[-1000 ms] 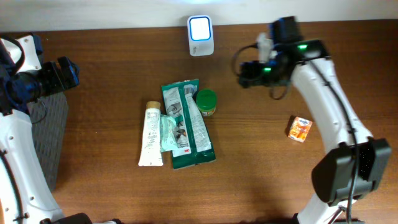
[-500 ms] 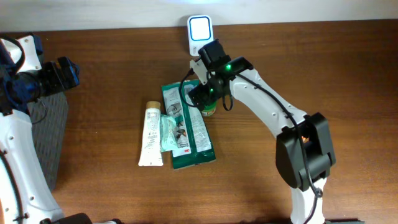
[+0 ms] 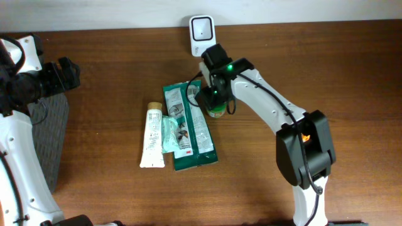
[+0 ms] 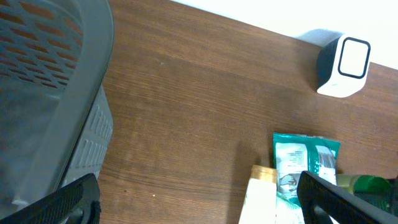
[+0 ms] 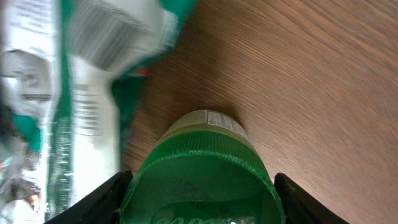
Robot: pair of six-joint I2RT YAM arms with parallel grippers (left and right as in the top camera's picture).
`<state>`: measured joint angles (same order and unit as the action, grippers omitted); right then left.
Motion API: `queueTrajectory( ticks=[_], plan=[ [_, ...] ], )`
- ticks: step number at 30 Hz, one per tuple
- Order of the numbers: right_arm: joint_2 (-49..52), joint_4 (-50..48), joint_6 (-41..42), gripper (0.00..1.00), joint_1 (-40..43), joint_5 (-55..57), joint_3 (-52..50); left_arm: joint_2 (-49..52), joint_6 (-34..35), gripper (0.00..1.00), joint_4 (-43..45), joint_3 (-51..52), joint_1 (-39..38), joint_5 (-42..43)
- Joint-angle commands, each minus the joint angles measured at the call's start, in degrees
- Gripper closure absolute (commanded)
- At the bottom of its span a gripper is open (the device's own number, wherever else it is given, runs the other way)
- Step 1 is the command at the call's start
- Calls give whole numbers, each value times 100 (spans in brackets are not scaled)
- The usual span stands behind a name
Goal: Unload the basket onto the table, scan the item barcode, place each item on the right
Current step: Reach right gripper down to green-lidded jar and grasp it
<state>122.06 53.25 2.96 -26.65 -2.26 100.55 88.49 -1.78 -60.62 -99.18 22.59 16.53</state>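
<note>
The place looks like a robotics lab set up as a mock shop checkout. A plain wooden table stands against a bare white wall, with a small white barcode scanner upright at its back edge. Packaged shop goods lie mid-table: a green pouch, a white tube and a green-lidded jar. A grey perforated basket sits at the left end. A white left arm and right arm work over the table.
</note>
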Motion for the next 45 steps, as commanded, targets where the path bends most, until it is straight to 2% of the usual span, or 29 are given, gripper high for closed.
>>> queueTrajectory(
  ticks=[1,3,6,9,12,14,15,16,17,18,19,21,23,24,29,33,39,44,45],
  plan=[
    [-516,358,1895,40,398,964,79,-87,-87,1,4,-68,13,63],
    [-697,647,2656,41,813,905,79,-87,-87,1,4,-68,13,66],
    [-638,883,3077,40,1268,461,42,-87,-87,1,4,-68,13,66],
    [-595,789,3167,40,1322,442,-326,-87,-87,1,4,-68,13,63],
    [-542,223,3814,41,1322,372,-758,-87,-87,1,4,-68,13,63],
    [-542,114,3825,41,1322,192,-765,-87,-87,1,4,-68,13,66],
    [-542,166,3770,36,1322,118,-765,-87,-87,1,4,-68,13,63],
    [-579,249,3027,18,1325,7,-761,-87,-87,1,4,-68,13,66],
    [-621,293,2603,9,1325,13,-739,-87,-87,1,4,-68,13,66],
    [-675,496,1515,2,1325,28,-494,-87,-87,1,4,-68,13,66],
    [-680,828,457,2,1325,341,-90,-87,-87,1,4,-68,13,66],
    [-680,918,-953,2,1322,553,66,-87,-87,1,4,-68,13,66],
    [-627,968,-1937,2,1322,391,61,-87,-87,1,4,-68,13,66],
    [-590,1019,-2291,2,1322,-81,61,-87,-87,1,4,-68,13,63],
    [-227,992,-2347,2,1329,-181,61,-87,-87,1,4,-68,13,66],
    [-144,999,-1705,0,1513,138,61,-87,-87,1,4,-68,13,63],
    [-52,1040,-1567,9,1506,118,61,-87,-87,1,4,-68,13,63],
    [31,990,-1569,8,1506,120,61,-87,-87,1,4,-68,13,66],
    [31,1003,-1569,12,1506,120,61,-87,-87,1,4,-68,13,63]
  ],
)
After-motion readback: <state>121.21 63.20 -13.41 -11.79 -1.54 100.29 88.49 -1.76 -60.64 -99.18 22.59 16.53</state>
